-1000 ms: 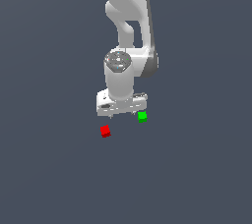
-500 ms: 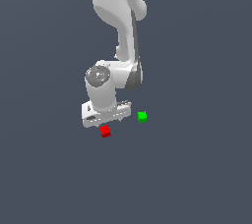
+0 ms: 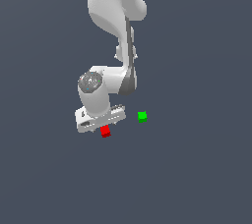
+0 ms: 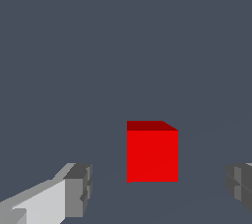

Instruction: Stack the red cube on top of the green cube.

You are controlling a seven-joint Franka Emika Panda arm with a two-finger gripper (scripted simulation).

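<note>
The gripper (image 4: 155,188) has its blocky grey fingers (image 4: 78,188) spread wide, flanking the smooth red cube (image 4: 151,154) without touching it.

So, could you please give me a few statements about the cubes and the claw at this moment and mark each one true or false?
1. The red cube lies between the open fingers of the claw. True.
2. The red cube is stacked on the green cube. False: the two cubes sit apart on the surface.
3. The claw has shut on the red cube. False: gaps show on both sides.
4. The green cube sits toward the exterior view's right of the red one. True.
</note>
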